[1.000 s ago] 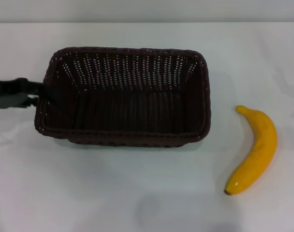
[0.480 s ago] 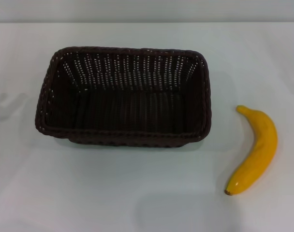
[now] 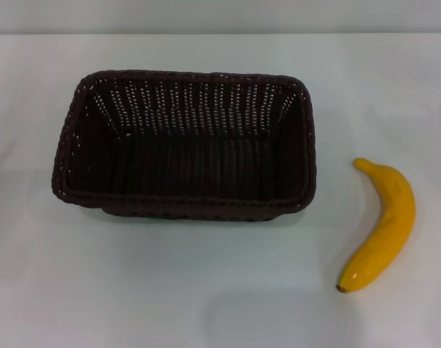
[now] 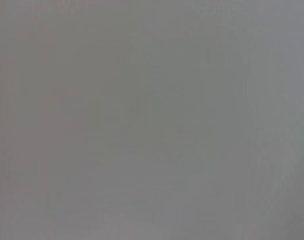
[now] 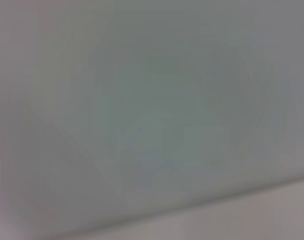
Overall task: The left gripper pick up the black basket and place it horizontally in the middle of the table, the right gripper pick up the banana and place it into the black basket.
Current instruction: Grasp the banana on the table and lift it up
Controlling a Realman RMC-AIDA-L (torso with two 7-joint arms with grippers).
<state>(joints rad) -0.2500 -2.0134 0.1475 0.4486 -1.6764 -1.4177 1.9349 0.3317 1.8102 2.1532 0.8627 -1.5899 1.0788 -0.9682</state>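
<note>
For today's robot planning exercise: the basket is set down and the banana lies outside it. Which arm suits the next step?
Right, probably. The banana lies on the table to the right of the empty black basket, on the robot's right side. Neither gripper is in view.

I read this as a bare test bench in a lab or demo room, not a home or kitchen: I see only a plain, smooth white tabletop (image 3: 206, 290) running back to a blank pale grey wall (image 3: 220, 14). The only items laid out are a dark woven wicker basket (image 3: 184, 206) and a single yellow banana (image 3: 384, 225), well apart, like staged props.
</note>
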